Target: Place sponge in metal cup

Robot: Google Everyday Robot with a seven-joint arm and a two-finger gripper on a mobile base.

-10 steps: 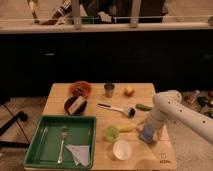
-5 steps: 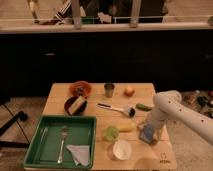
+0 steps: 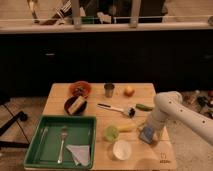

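The metal cup (image 3: 109,90) stands upright near the back middle of the wooden table (image 3: 95,150). A blue sponge (image 3: 146,134) lies at the table's right side, right under my gripper (image 3: 148,131), which reaches down from the white arm (image 3: 170,107) coming in from the right. The gripper is at the sponge; whether it holds it does not show. The cup is well to the back left of the gripper.
A green tray (image 3: 37,155) with a fork (image 3: 62,142) and a napkin (image 3: 79,154) sits front left. Two bowls (image 3: 76,105), a dish brush (image 3: 117,109), an orange fruit (image 3: 129,91), a green cup (image 3: 111,133), a white cup (image 3: 121,149) and a green vegetable (image 3: 144,106) lie around.
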